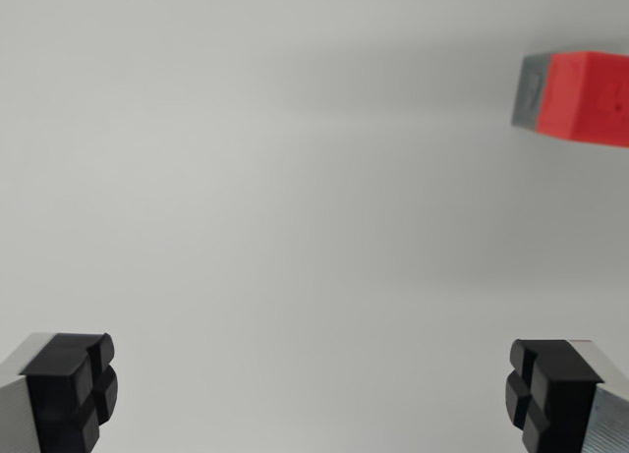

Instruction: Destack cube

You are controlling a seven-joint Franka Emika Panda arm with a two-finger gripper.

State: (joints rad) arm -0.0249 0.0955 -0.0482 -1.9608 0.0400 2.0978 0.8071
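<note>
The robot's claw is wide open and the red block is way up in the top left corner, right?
Not quite. The gripper is wide open, but the wrist view shows the red block in the top right corner, not the left.

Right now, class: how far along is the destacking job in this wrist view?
Done: nothing visible. In hand: nothing; the fingers stand wide apart over bare surface. Left: the red cube, with a grey cube under it, sits at the wrist view's upper right, ungrasped.

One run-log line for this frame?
gripper: open, empty | red cube: upper right of the wrist view, grey cube showing beneath it, partly cut off | contact: none | destack: not started
</note>
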